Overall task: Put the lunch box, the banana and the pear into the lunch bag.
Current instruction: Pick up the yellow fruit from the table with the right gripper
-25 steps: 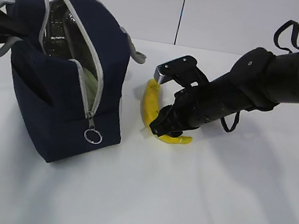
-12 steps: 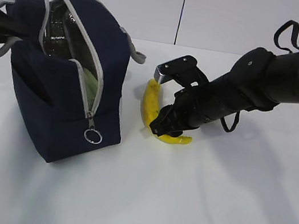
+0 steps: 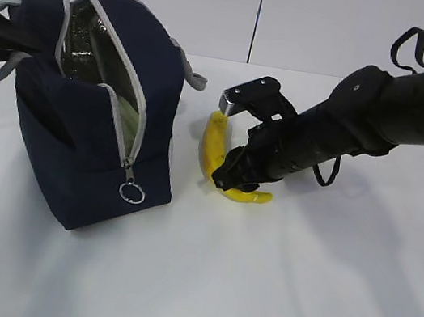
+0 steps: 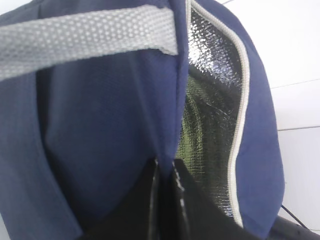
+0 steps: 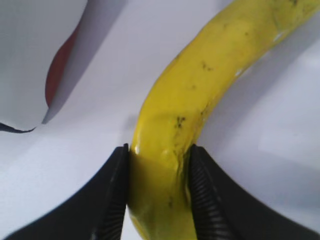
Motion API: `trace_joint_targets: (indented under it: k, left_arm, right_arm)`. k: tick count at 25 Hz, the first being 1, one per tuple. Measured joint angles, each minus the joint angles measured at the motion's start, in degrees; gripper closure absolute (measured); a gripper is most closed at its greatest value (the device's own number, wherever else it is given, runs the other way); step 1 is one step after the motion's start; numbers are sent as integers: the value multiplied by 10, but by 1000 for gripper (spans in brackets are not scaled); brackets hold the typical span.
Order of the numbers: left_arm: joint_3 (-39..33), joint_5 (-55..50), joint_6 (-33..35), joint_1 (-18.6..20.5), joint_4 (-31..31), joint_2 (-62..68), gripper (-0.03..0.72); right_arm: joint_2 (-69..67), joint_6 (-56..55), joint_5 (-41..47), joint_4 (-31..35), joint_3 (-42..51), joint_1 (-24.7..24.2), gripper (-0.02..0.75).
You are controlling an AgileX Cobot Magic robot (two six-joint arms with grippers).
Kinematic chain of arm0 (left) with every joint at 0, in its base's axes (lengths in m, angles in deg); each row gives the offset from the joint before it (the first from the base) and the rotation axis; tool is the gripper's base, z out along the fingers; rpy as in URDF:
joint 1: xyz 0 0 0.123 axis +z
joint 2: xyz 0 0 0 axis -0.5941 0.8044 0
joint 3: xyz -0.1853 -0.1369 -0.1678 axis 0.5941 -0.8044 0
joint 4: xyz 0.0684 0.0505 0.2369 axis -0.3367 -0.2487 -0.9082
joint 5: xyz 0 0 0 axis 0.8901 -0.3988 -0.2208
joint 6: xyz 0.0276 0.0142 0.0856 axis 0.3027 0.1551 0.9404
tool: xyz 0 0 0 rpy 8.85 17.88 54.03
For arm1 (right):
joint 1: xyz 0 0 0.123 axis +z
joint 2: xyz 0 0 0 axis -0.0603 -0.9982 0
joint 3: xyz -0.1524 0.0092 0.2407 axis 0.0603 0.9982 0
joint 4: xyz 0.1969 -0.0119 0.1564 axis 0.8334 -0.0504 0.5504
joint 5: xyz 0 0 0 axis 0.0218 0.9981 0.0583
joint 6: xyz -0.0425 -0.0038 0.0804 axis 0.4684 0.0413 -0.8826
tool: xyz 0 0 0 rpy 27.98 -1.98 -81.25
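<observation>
The navy lunch bag (image 3: pixel 75 143) stands at the left with its zipper open and silver lining (image 4: pixel 210 115) showing. A pale green edge (image 3: pixel 125 117) inside the opening looks like the lunch box. The yellow banana (image 3: pixel 214 144) lies on the white table just right of the bag. My right gripper (image 5: pixel 159 167) is shut on it near its middle, with both ribbed pads against the peel (image 5: pixel 200 90). My left gripper (image 4: pixel 165 172) is shut on the bag's navy fabric edge (image 4: pixel 100 125) at the back left, behind the bag in the exterior view. The pear is out of view.
The bag's grey strap handle (image 4: pixel 85 37) crosses above my left gripper. A metal ring pull (image 3: pixel 132 192) hangs at the bag's front corner. A white thing with a red spot (image 5: pixel 59 67) stands close to the banana. White table (image 3: pixel 299 272) stretches to the right and front.
</observation>
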Motion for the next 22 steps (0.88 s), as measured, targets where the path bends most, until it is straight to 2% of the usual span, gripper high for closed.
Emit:
trace_joint_targets:
  k: [14, 22]
  left_arm:
    - [0, 0, 0, 0, 0, 0, 701]
    - [0, 0, 0, 0, 2, 0, 701]
  right_arm:
    - [49, -2, 0, -33, 0, 0, 441]
    - [108, -3, -55, -37, 0, -2, 441]
